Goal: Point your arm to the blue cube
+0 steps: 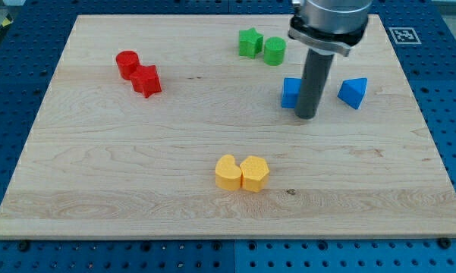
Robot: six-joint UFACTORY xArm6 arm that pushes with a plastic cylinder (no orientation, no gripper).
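Two yellow blocks sit nearest the camera, lower centre of the frame, touching side by side: a rounded yellow block [227,172] on the left & a faceted yellow block [255,174] on the right; exact shapes hard to tell. Both rest on a pale wooden board [99,189] that fills most of the frame, with a blue perforated table [0,114] showing around its edges.

Upper left: a red cylinder [127,64] touching a red block [146,80] just below & to its right – angular, shape unclear.

Top centre: a green star-like block [250,42] just beside a green cylinder [274,51].

Right of centre, upper half: the blue cube [290,93], partly hidden behind the dark rod. My tip [306,117] stands on the board at the cube's right side, at or very near its edge – contact can't be told. No claw on this arm, only the rod, so no opening to report. A grey arm housing [330,23] enters from the top edge above it.

Further right, a blue wedge-shaped block [353,92], apart from the rod, so the tip is between the two blue pieces.
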